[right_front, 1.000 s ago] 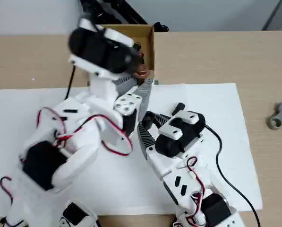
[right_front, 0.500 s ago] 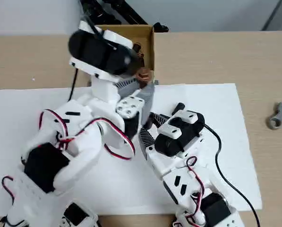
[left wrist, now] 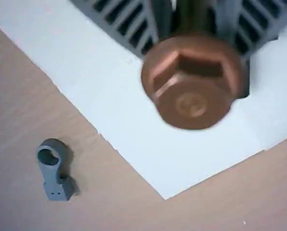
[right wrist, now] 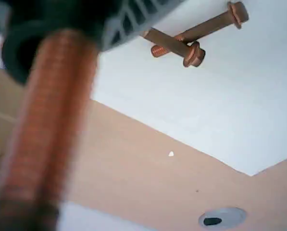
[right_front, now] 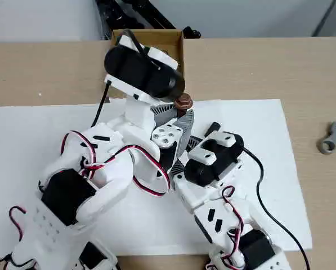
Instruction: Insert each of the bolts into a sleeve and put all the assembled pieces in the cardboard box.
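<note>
My left gripper (right_front: 182, 111) hangs over the far part of the white mat (right_front: 258, 169), shut on a copper bolt (right_front: 183, 102) with its hex head up. In the left wrist view the bolt head (left wrist: 193, 82) sits between the grey ribbed fingers (left wrist: 124, 19). My right gripper (right_front: 178, 163) is just below it, shut on a dark sleeve (right wrist: 18, 45). The bolt's threaded shank (right wrist: 47, 130) is beside that sleeve's mouth. The cardboard box (right_front: 170, 39) stands beyond the mat. Another grey sleeve (right_front: 331, 138) (left wrist: 54, 168) lies on the bare wood.
Two loose copper bolts (right wrist: 174, 45) (right wrist: 213, 21) lie crossed on the mat. A round grommet hole (right wrist: 220, 219) shows in the wooden tabletop. The two arms are close together at the mat's middle.
The left arm has swung right and away from the box edge, carrying the bolt over the mat toward the right gripper. The right arm has barely moved.
</note>
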